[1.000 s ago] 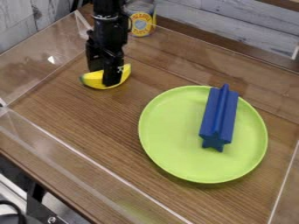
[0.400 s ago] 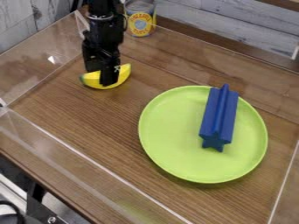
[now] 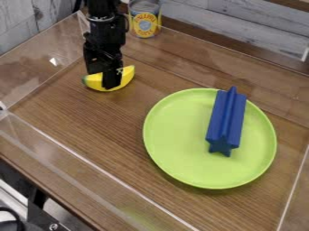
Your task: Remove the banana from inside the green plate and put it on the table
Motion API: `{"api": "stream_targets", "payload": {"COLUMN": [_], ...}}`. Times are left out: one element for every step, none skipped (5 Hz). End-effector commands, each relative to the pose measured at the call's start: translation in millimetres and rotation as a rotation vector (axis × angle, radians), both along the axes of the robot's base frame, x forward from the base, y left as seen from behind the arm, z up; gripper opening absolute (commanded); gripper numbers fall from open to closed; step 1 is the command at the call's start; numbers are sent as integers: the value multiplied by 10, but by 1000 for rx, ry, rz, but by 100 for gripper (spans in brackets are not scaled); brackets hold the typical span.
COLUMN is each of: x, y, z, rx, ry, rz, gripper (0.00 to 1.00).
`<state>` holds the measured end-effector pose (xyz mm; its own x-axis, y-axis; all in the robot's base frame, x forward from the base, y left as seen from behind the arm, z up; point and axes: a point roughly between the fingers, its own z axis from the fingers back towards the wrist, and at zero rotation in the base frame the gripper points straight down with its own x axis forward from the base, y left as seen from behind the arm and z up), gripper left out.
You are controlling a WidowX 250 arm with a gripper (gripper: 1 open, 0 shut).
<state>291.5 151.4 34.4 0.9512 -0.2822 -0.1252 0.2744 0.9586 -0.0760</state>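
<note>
I am looking down at the table (image 3: 108, 144) from my remote station. The banana (image 3: 104, 81) is lying on the wood at about ten o'clock from the green plate (image 3: 182, 144), well apart from its rim. My gripper (image 3: 107, 76) is pointing straight down over the banana, its jaws standing spread as wide as they go, straddling the fruit without clamping it; I cannot tell whether the fingertips are touching it. A blue block (image 3: 226, 119) is resting inside the plate, toward its three o'clock side. A yellow-labelled jar (image 3: 146, 23) is sitting at twelve o'clock beyond the gripper.
</note>
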Motion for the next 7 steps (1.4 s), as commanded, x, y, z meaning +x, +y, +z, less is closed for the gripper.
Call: {"api": "stream_targets", "payload": {"x": [50, 53, 52, 48, 42, 39, 35], "y": [79, 95, 105, 113, 120, 128, 134], "z": [196, 169, 145, 120, 98, 76, 57], "rx": [27, 21, 16, 10, 3, -2, -8], "ry": [-71, -74, -78, -82, -86, -90, -93], "rz": [14, 17, 20, 23, 26, 28, 30], "gripper": [100, 100, 100, 100, 100, 100, 100]}}
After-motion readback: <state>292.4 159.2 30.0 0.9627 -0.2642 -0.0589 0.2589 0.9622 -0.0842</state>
